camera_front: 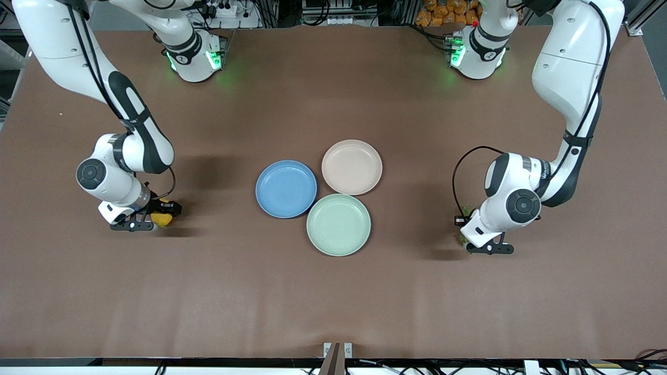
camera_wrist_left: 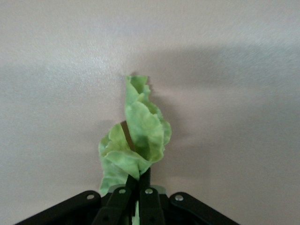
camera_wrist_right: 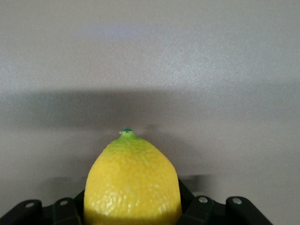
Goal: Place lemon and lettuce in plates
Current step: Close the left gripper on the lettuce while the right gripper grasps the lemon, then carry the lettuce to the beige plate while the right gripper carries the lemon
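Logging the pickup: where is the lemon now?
The lemon sits in the right claw at the right arm's end of the table, well away from the blue plate.

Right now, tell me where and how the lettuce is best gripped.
Pinch the lettuce by the bunched end of the leaf, coming from above, probably. It is thin, crinkled and floppy, so only a gathered fold gives the fingers something to bite. The left gripper is already shut on that end, at the left arm's end of the table, with the leaf's loose end trailing free.
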Robot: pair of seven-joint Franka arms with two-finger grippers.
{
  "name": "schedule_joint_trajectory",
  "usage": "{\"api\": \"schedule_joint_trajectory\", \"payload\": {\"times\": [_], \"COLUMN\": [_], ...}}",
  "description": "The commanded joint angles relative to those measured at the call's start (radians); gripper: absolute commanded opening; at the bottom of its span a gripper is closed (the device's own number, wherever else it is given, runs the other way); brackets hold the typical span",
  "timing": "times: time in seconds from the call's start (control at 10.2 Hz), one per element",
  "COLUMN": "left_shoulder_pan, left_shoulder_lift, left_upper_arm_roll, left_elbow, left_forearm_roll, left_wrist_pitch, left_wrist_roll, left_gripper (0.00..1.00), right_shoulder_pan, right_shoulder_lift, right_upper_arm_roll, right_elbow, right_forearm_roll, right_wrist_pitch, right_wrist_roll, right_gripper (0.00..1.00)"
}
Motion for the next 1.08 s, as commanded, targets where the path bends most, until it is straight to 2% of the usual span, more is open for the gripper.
{"api": "schedule_joint_trajectory", "payload": {"times": [0.0,0.59,0.79,0.98], "left_shoulder_pan": [-0.002,0.012,0.01,0.01], "left_shoulder_lift": [-0.065,-0.199,-0.223,-0.265], "left_upper_arm_roll": [-0.011,-0.106,-0.141,-0.197], "left_elbow": [-0.047,-0.215,-0.265,-0.311], "left_forearm_roll": [0.015,0.012,0.012,0.012], "left_wrist_pitch": [0.003,0.074,0.099,0.098], "left_wrist_roll": [-0.04,-0.175,-0.233,-0.308], "left_gripper": [0.0,0.0,0.0,0.0], "right_shoulder_pan": [-0.012,0.031,0.074,0.114], "right_shoulder_lift": [-0.018,-0.053,-0.064,-0.065], "right_upper_arm_roll": [0.011,0.026,0.028,0.057], "right_elbow": [0.038,0.191,0.219,0.251], "right_forearm_roll": [-0.011,0.002,0.003,0.003], "right_wrist_pitch": [-0.095,-0.368,-0.393,-0.412], "right_wrist_roll": [-0.001,0.011,0.011,0.01], "right_gripper": [0.27,0.27,0.28,0.28]}}
